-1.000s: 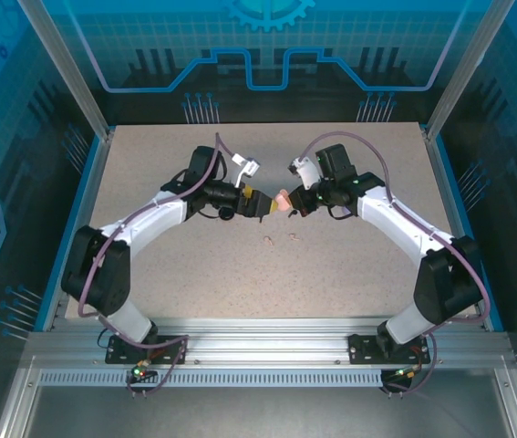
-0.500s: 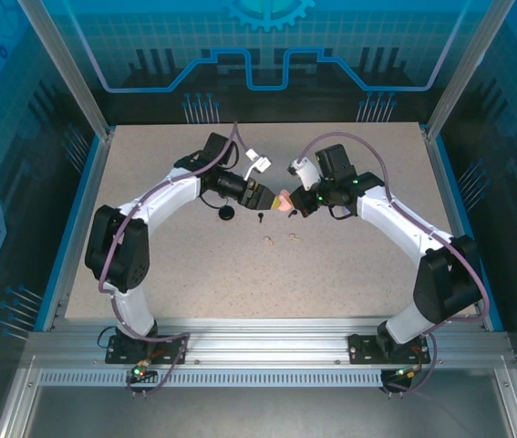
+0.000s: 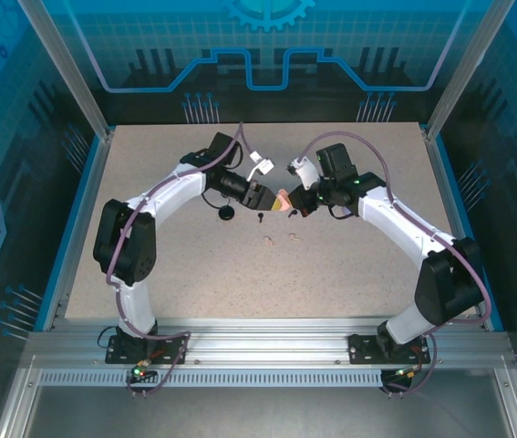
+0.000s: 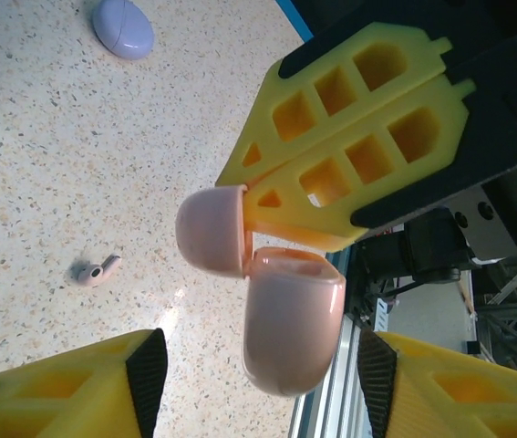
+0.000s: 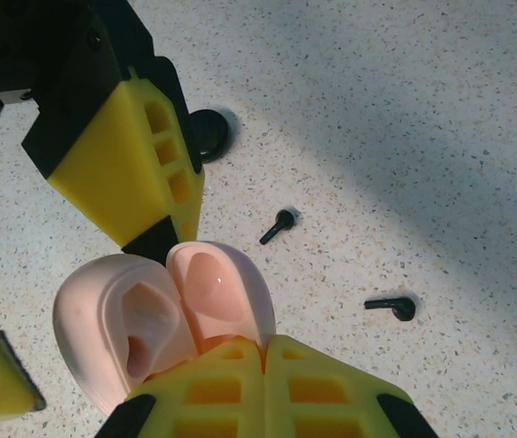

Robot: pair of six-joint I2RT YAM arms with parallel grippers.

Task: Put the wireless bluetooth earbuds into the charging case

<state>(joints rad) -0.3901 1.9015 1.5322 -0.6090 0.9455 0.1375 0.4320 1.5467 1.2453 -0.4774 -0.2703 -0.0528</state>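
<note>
Table (image 3: 358, 265): bearing all loose items; arms reaching in from near edge, meeting mid-table.
Held case (image 4: 290, 328): hanging above mid-table, pinched in right gripper (image 5: 264, 356); sitting between fingers of left gripper (image 4: 260, 370), touching neither.
Round case (image 3: 226, 212): lying left of held case, slightly nearer the bases.
Single earbud (image 3: 260, 219): lying right of round case, just before left gripper.
Near-left earbud (image 3: 268, 240): lying before held case, toward bases.
Near-right earbud (image 3: 294, 237): lying beside near-left earbud, apart.
Far case (image 4: 123, 27): lying on table, well apart from held case.
</note>
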